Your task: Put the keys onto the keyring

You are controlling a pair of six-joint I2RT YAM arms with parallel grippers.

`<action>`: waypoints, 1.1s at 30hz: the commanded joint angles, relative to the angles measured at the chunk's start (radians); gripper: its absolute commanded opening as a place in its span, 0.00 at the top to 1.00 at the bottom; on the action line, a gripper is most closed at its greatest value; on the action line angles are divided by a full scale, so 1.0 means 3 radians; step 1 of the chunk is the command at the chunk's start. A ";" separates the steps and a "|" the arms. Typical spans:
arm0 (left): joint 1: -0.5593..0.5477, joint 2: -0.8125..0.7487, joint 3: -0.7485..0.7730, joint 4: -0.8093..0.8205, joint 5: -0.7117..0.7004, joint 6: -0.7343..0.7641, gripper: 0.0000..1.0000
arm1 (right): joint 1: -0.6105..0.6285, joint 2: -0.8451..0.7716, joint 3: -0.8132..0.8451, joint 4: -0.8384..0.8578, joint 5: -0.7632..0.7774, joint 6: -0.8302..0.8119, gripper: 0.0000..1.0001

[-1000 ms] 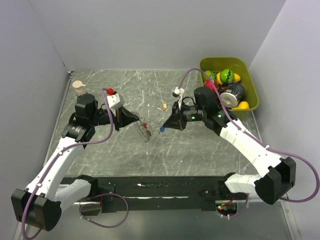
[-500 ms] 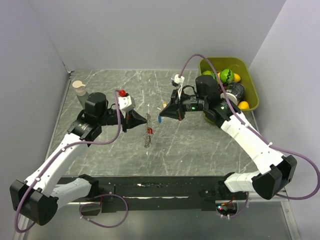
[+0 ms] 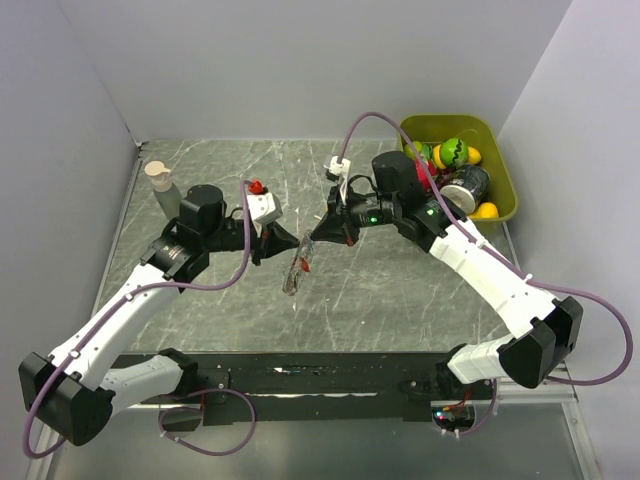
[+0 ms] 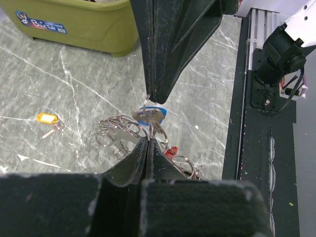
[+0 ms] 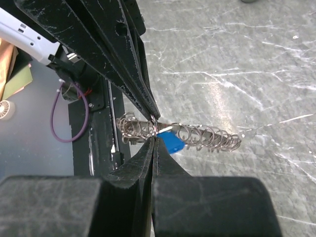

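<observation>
Grippers meet tip to tip above the middle of the grey marbled table (image 3: 400, 290). The left gripper (image 3: 295, 241) has its fingers pressed fully together, pinching the wire of the keyring (image 3: 296, 268), which hangs from the tips edge-on and slanted; whether its lower end touches the table surface cannot be told. In the left wrist view the keyring (image 4: 121, 132) shows as a cluster of silvery loops just ahead of the left gripper (image 4: 148, 140), with a small red tag (image 4: 170, 151) to their right. The right gripper (image 3: 313, 239) is also fully closed and pinches a blue-tagged key (image 5: 172, 143) by its small metal ring. From the right wrist view this key sits against the row of loops on the keyring (image 5: 207, 138), right at the tips of the right gripper (image 5: 155, 139). A second key with a yellow tag (image 4: 47, 118) lies loose on the table, well apart from the ring. An olive tub (image 3: 507, 206) of toys stands at the far right corner.
</observation>
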 commanded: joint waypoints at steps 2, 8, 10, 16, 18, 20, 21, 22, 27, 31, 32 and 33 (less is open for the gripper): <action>-0.0036 0.0000 0.0174 0.0192 0.0008 0.0014 0.99 | 0.0031 -0.0024 0.0087 0.0038 0.0045 -0.0109 1.00; -0.0042 0.0021 0.0200 0.0233 -0.0012 -0.0052 0.99 | 0.0041 -0.0019 0.0035 0.0053 -0.0067 -0.0145 1.00; -0.0042 0.0021 0.0205 0.0233 -0.0053 -0.0083 0.99 | 0.0046 -0.0014 0.0035 0.0038 -0.0092 -0.0165 1.00; -0.0042 -0.0025 0.0174 0.0325 -0.0028 -0.0114 0.99 | 0.0046 0.0002 -0.0011 0.0028 -0.0087 -0.0201 1.00; -0.0037 -0.0020 0.0174 0.0325 -0.0017 -0.0134 0.99 | 0.0051 0.0007 -0.0011 0.0017 -0.0113 -0.0216 1.00; -0.0042 -0.0005 0.0200 0.0320 0.0003 -0.0134 0.99 | 0.0051 0.0007 -0.0016 0.0022 -0.0128 -0.0222 1.00; -0.0042 0.0000 0.0200 0.0325 0.0013 -0.0154 0.99 | 0.0046 0.0012 -0.0021 0.0022 -0.0144 -0.0222 1.00; -0.0042 0.0000 0.0205 0.0340 0.0013 -0.0170 0.99 | 0.0051 0.0022 -0.0016 0.0012 -0.0144 -0.0237 1.00; -0.0042 -0.0005 0.0179 0.0412 0.0044 -0.0211 0.99 | 0.0056 0.0053 -0.0001 -0.0029 -0.0185 -0.0257 1.00; -0.0042 0.0010 0.0190 0.0391 0.0069 -0.0206 0.99 | 0.0072 0.0073 0.0010 -0.0029 -0.0215 -0.0257 1.00; -0.0042 0.0016 0.0185 0.0396 0.0064 -0.0216 0.99 | 0.0077 0.0083 0.0015 -0.0039 -0.0215 -0.0262 1.00; -0.0042 0.0016 0.0184 0.0396 0.0074 -0.0216 0.99 | 0.0077 0.0083 0.0015 -0.0029 -0.0200 -0.0247 1.00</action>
